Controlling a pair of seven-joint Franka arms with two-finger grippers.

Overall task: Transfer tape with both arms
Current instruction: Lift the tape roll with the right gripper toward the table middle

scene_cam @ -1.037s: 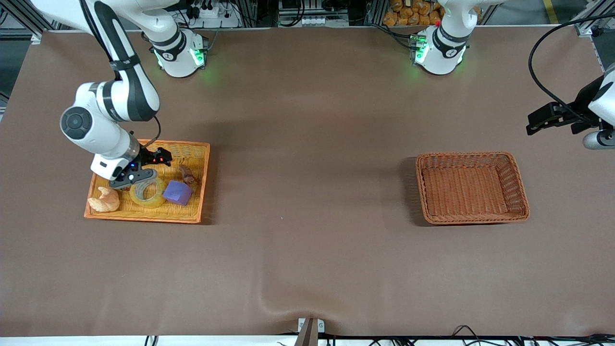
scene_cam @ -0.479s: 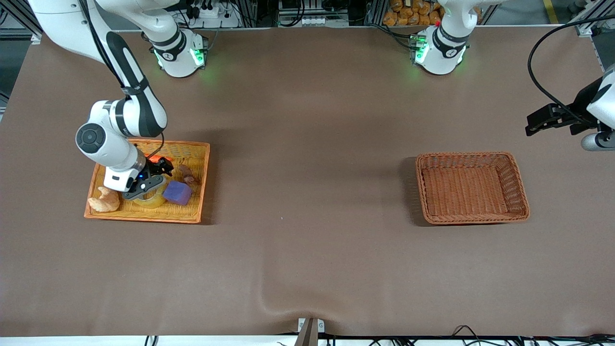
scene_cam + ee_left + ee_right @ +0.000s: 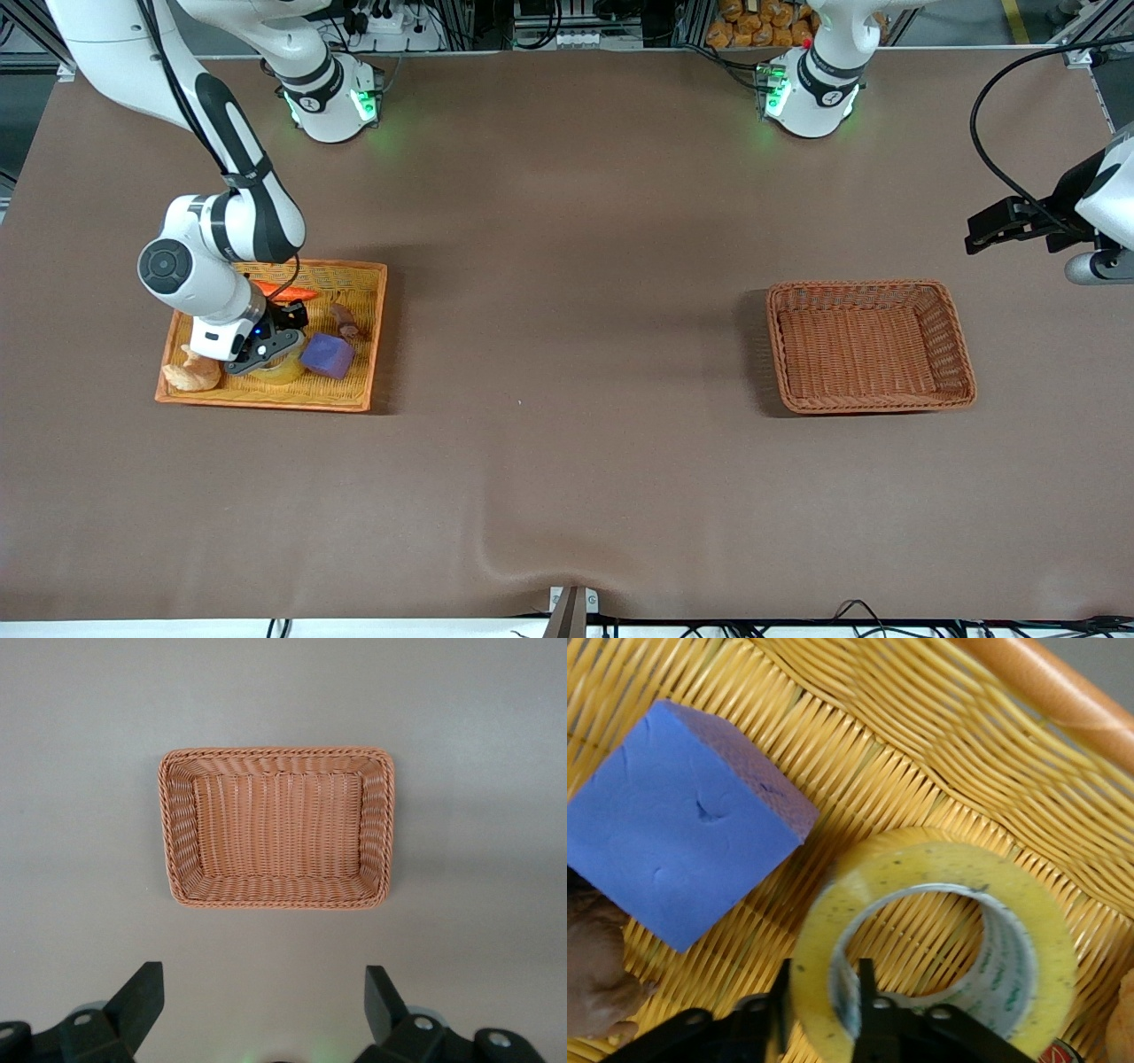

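Yellowish tape [image 3: 939, 939] lies in orange tray [image 3: 354, 390], lower-left of front view, beside purple cube [image 3: 327, 355]; right gripper [image 3: 824, 1005] straddles its wall, one finger inside core. Left gripper [image 3: 262, 1005] released, waiting above brown basket [image 3: 276, 901].

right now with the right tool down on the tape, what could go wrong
The right tool straddles only one wall of the tape, so the roll may swing or slip when lifted. The purple cube sits beside the tape in the yellow tray and could get nudged. The left tool waits open, high above the brown basket, so the handover needs a long carry.
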